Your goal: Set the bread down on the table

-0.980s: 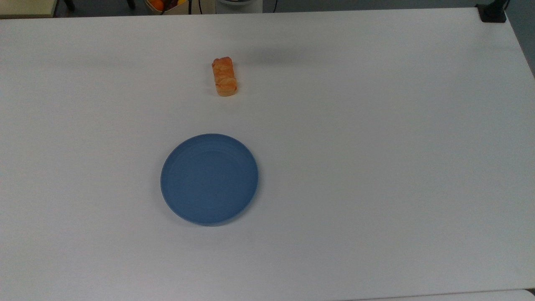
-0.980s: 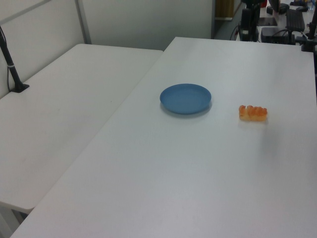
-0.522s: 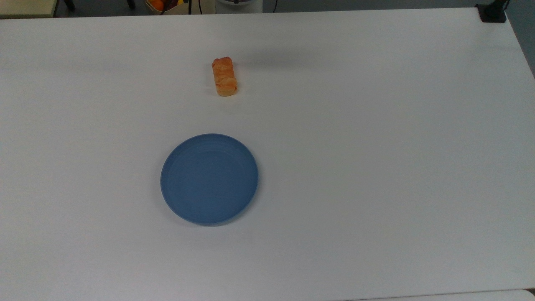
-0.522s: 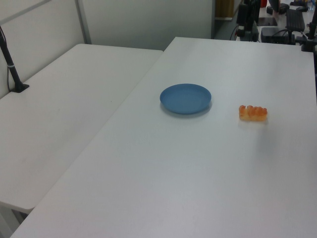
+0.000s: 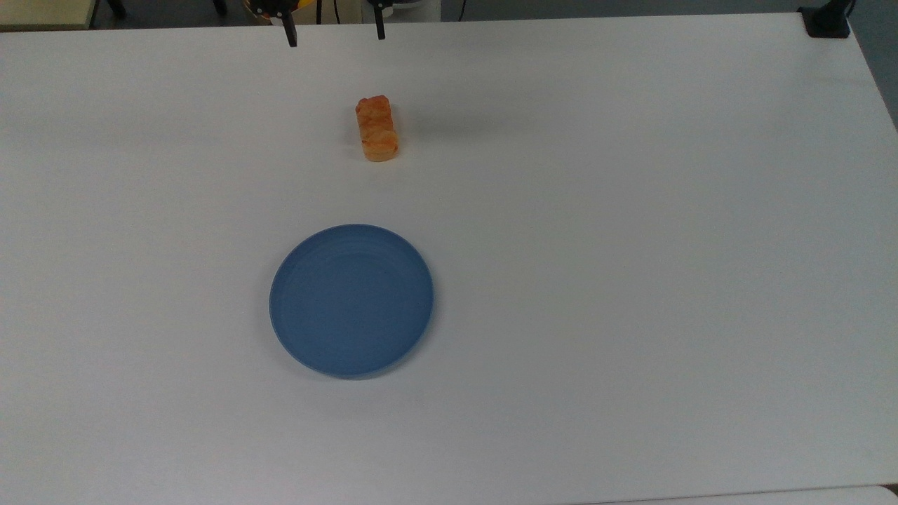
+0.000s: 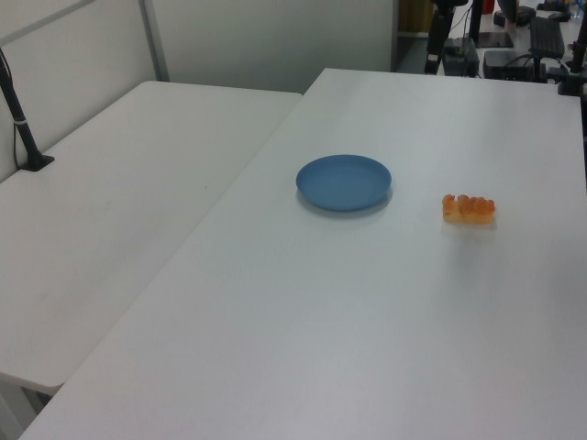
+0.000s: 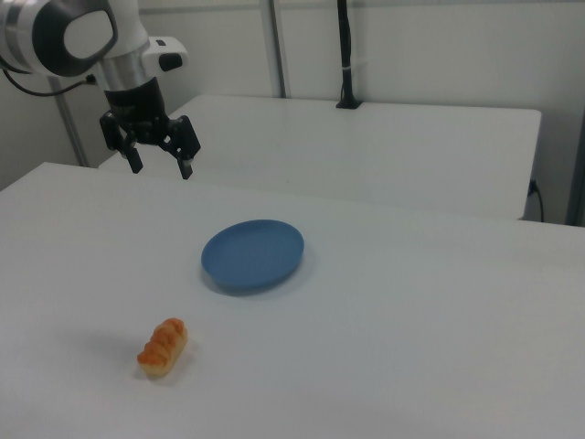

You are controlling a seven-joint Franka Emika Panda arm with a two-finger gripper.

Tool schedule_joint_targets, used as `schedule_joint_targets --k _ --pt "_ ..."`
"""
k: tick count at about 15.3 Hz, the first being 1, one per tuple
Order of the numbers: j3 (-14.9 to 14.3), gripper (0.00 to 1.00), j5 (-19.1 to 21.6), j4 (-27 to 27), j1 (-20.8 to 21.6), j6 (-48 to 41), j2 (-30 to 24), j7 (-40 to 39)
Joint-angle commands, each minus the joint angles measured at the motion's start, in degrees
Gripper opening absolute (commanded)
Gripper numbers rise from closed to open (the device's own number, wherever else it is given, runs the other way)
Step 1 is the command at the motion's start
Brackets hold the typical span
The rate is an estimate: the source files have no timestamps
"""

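The bread (image 5: 377, 128) (image 6: 469, 208) (image 7: 163, 347), a small orange-golden loaf, lies flat on the white table (image 5: 631, 245) (image 6: 367, 321) (image 7: 411, 347), apart from the empty blue plate (image 5: 351, 300) (image 6: 344, 181) (image 7: 252, 253). My gripper (image 7: 161, 166) hangs open and empty, high above the table and well away from the bread. In the top view the gripper (image 5: 334, 35) shows as two dark fingertips (image 5: 290, 36) at the upper edge, spread wide, beyond the bread.
A second white table (image 6: 119, 202) (image 7: 366, 146) adjoins this one. A black post on a clamp (image 6: 23, 128) (image 7: 345, 55) stands on it, and a black clamp (image 5: 826, 21) sits at the top view's upper right corner. Dark equipment (image 6: 541, 37) stands past the table's far end.
The gripper's two fingertips have come into the top view at its upper edge, and the faint shadow beside the bread has shifted. Bread and plate have not moved.
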Motion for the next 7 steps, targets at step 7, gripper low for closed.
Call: schedule_joint_targets --k 7 --pt "-0.13 1.0 0.23 -0.26 -0.06 -0.4 -0.15 -1.93"
